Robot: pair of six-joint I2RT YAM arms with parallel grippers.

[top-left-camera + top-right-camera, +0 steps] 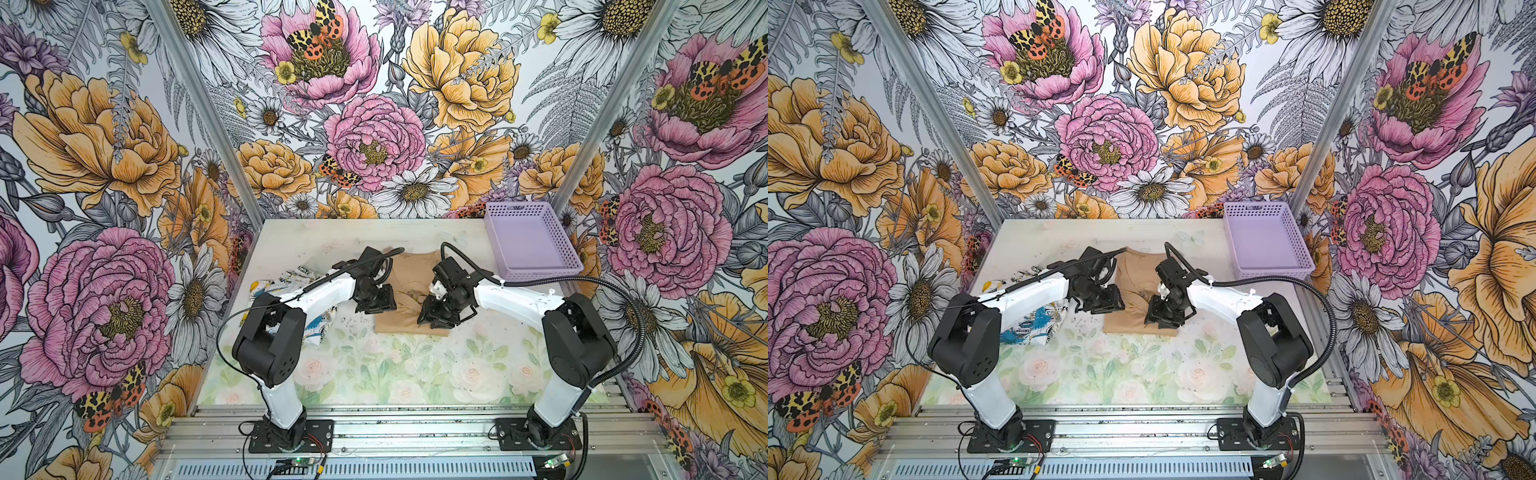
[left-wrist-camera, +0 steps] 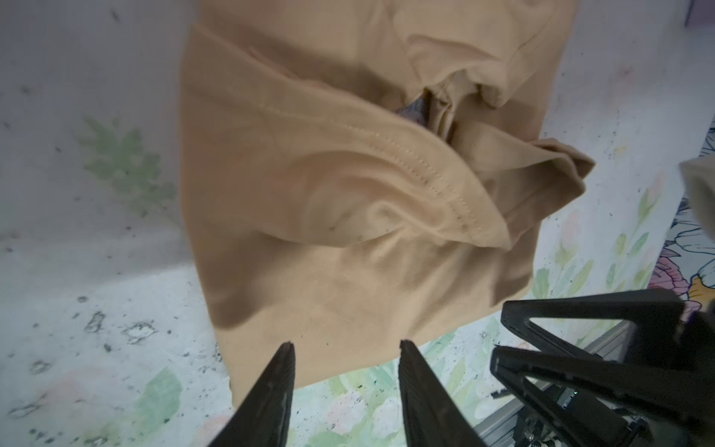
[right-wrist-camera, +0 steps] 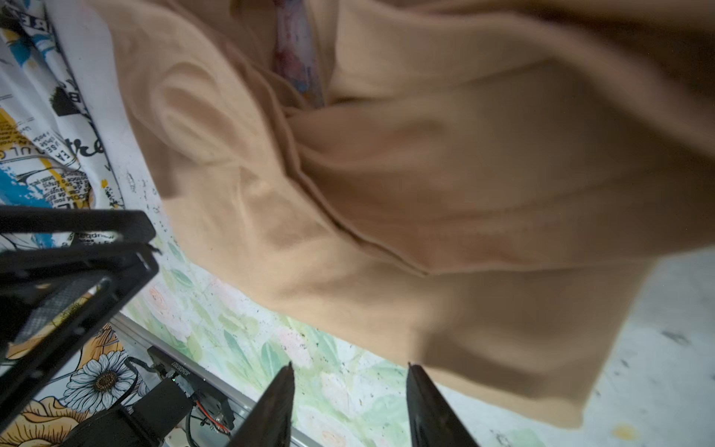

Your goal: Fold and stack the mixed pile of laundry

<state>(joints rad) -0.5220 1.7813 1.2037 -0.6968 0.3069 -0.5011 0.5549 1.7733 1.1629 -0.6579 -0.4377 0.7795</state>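
Left gripper (image 2: 345, 345) and right gripper (image 3: 350, 365) parted, empty, tan shirt (image 2: 329, 271) just ahead; right wrist view, unlike left, shows newsprint garment (image 3: 46, 154).

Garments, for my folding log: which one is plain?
The tan garment at centre; the printed garment left of it is white with blue and yellow patches and black lettering.

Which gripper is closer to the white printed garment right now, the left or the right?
Left. The left gripper hangs over the tan garment at its edge facing the printed garment; the right gripper is over the tan garment's opposite side, farther away.
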